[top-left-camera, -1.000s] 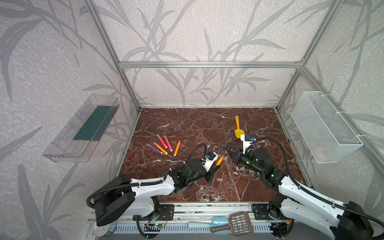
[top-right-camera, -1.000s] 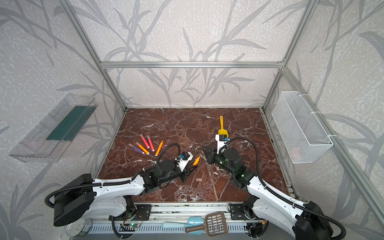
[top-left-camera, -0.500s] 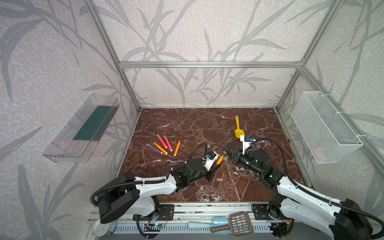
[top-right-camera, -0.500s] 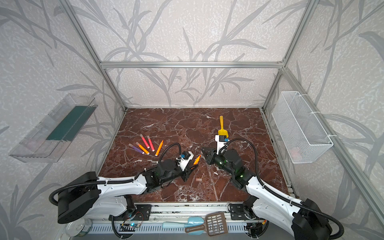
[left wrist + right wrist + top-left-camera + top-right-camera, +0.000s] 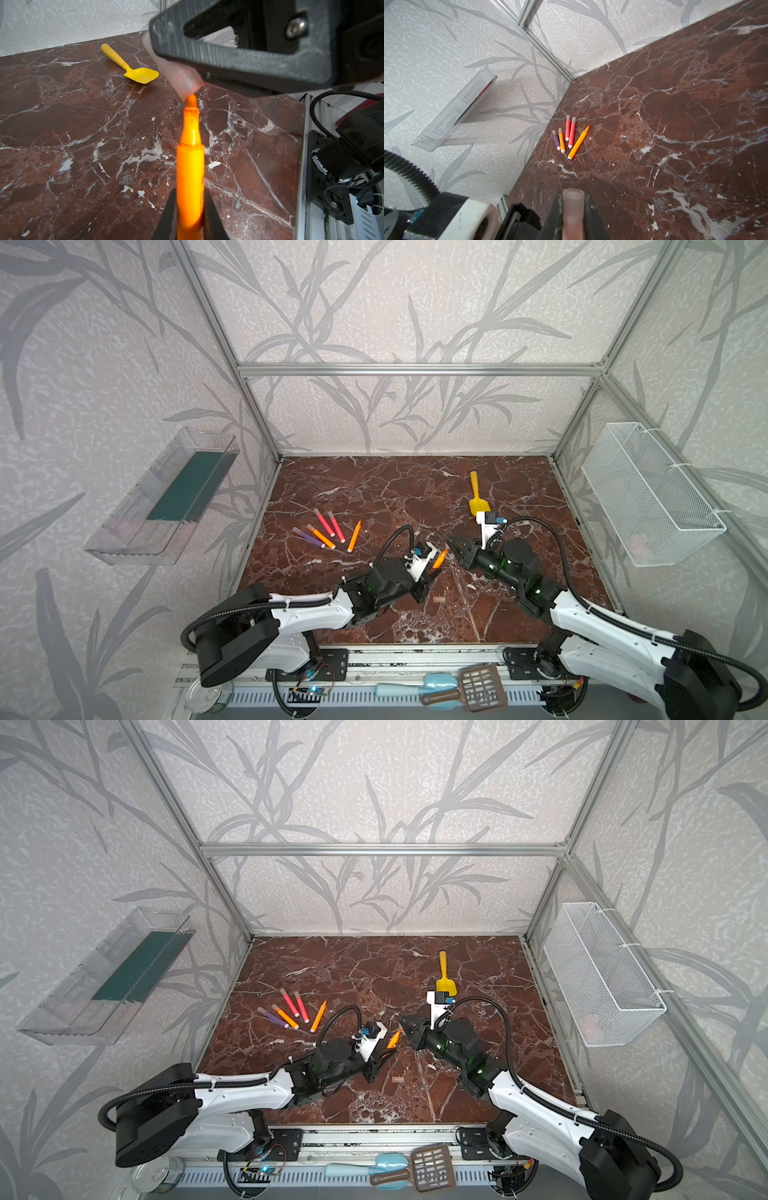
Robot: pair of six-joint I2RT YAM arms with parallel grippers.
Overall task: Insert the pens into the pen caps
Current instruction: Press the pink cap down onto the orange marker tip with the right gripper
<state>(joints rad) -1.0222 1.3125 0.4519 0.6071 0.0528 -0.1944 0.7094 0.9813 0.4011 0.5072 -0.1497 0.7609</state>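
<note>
**While tip meets rim, square the cap before pushing**

As the pen [image 5: 190, 166] and cap [image 5: 182, 79] stand now, they meet off-line. In the left wrist view the orange tip sits at the edge of the cap's mouth, and the cap slants across the pen's line rather than facing it. The left gripper [image 5: 190, 199] is clamped tight on the pen's barrel, tip pointing out. The right gripper [image 5: 572, 199] is clamped on the cap, whose open mouth stands clear of the fingers. In both top views the two meet above the table [image 5: 374, 497], near its front middle.

To do this well, I judge, the right wrist should turn until the cap's bore runs along the pen, then shift so the tip sits centred in the mouth. Only then press, slowly and straight. Pushing as things stand would likely skid the tip off the rim or twist the cap in its grip.

Five pens [image 5: 328, 531] lie together at the left; four look capped and one orange is bare. A spare cap [image 5: 438, 599] lies near the left gripper.
</note>
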